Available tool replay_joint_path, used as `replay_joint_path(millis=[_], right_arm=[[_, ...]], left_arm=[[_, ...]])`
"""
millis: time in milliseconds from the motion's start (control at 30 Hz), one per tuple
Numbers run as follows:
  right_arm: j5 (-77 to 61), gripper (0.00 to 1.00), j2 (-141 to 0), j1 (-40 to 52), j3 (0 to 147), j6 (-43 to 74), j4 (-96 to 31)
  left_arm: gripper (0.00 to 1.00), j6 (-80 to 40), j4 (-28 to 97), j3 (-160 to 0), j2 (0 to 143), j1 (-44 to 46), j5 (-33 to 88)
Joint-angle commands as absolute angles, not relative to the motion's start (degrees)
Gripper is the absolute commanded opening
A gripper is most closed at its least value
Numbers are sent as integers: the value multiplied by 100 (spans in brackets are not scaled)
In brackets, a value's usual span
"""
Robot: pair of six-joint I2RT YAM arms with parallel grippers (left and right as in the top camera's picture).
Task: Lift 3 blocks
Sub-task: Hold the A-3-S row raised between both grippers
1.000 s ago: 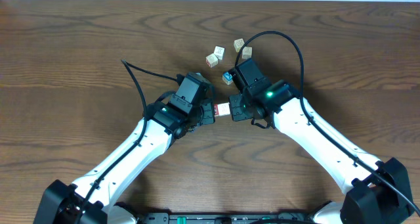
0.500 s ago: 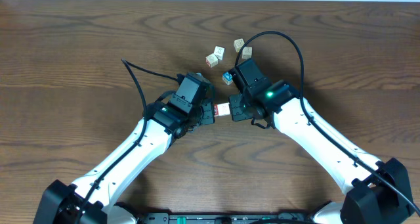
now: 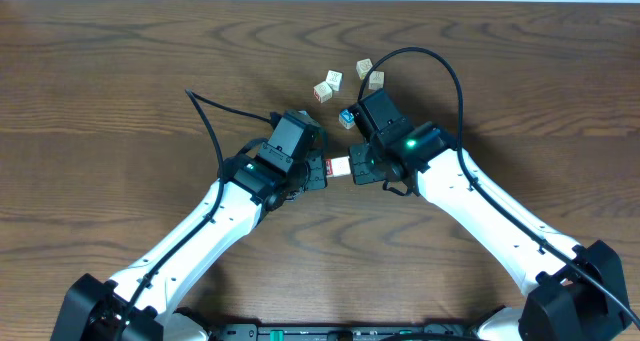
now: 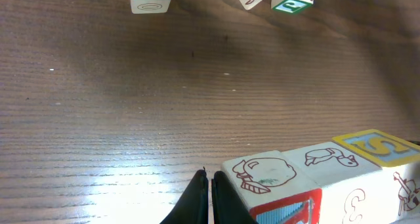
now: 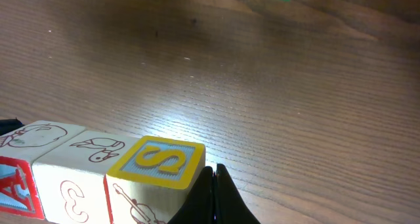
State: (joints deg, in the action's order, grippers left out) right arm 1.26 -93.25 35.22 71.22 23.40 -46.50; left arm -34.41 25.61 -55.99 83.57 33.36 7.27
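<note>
Jaws pinched shut, empty, left gripper (image 4: 207, 184) and right gripper (image 5: 213, 181) flank three blocks (image 4: 328, 178).

The surface (image 4: 131, 106) is dark wood, its grain plain to see, smooth with a low sheen brightest toward 6 o'clock. The blocks (image 4: 328, 168) are pale wood, matt, with painted red and yellow faces. The arm shells (image 3: 195, 231) are probably glossy white plastic.
</note>
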Motion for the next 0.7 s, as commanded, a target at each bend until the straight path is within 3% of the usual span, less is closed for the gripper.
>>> replay_joint_path(millis=[0, 667], right_arm=[[-1800, 1, -9321, 3948, 7319, 2178, -4440], [-1800, 1, -9321, 3948, 7319, 2178, -4440]], left_arm=[[7, -3258, 2163, -6261, 8143, 3642, 2058], [7, -3059, 2163, -6292, 8143, 3747, 2056]])
